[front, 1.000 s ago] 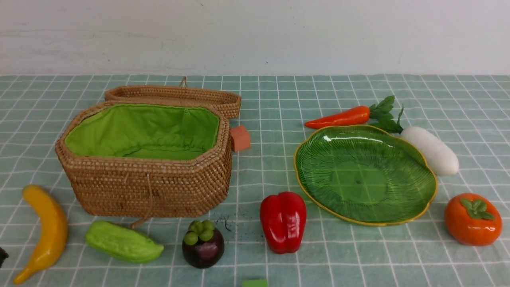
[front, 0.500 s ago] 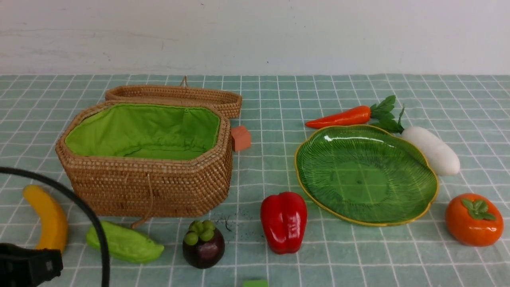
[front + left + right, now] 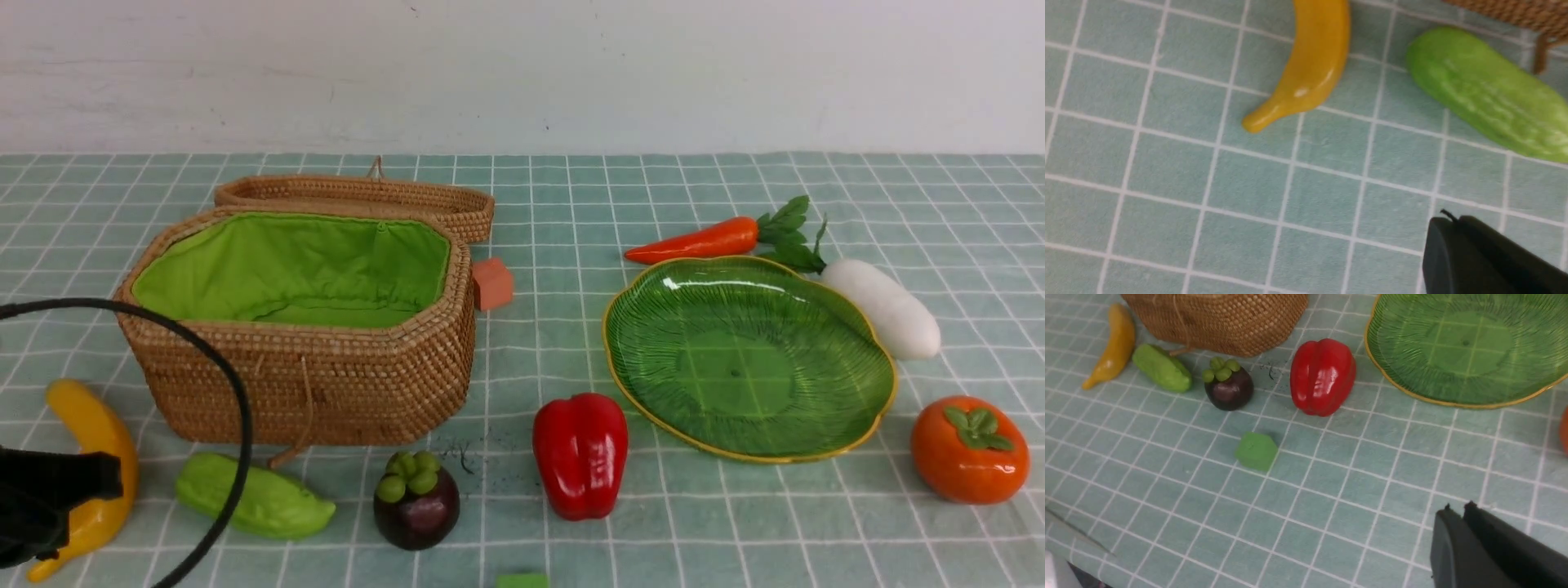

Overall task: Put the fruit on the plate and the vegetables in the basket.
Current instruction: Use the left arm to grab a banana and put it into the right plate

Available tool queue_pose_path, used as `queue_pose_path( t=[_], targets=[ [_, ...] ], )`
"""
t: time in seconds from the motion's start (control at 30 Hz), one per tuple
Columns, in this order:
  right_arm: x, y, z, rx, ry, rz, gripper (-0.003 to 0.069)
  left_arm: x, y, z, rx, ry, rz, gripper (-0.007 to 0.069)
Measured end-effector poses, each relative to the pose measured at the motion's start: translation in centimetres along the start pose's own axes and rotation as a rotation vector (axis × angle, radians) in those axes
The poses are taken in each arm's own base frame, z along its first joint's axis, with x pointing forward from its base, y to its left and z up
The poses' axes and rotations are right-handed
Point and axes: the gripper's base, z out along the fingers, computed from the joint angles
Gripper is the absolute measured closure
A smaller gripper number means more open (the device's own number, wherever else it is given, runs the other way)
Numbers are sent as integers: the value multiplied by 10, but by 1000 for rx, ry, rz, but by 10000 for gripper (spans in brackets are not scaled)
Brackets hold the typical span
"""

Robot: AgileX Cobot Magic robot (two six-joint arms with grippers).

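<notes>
Lies open between basket [image 3: 310, 384] and plate [image 3: 747, 359], save for orange-red cube [image 3: 492, 282] just beside basket's right wall. Crowds up along near edge: banana [image 3: 94, 433], gourd [image 3: 277, 502], mangosteen [image 3: 416, 500], bell pepper [image 3: 580, 454] in a row, narrow gaps between. Hemmed behind plate by carrot [image 3: 702, 241] and radish [image 3: 886, 310].

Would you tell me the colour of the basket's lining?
The basket lining is bright green, clearest in the front view.
</notes>
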Motion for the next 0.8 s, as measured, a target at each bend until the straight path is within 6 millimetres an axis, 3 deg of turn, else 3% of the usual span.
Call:
queue_pose_path(
  t=[0.17,0.37,0.47,0.67,0.8],
  targets=[
    [-13,4,-14,-19,-11,-105,615,-13,9,29,-61,86,-63,638],
    [-15,1,-14,8,-18,-149,611,-32,17,48,-74,36,-97,616],
    [-17,-1,-14,24,-37,-156,610,-36,18,60,-84,29,-74,541],
    [-18,-1,-14,33,-58,-160,603,-46,18,91,-88,-21,-2,173],
    [-18,-1,-14,29,-55,-158,601,-50,17,103,-77,-57,29,48]
  ],
)
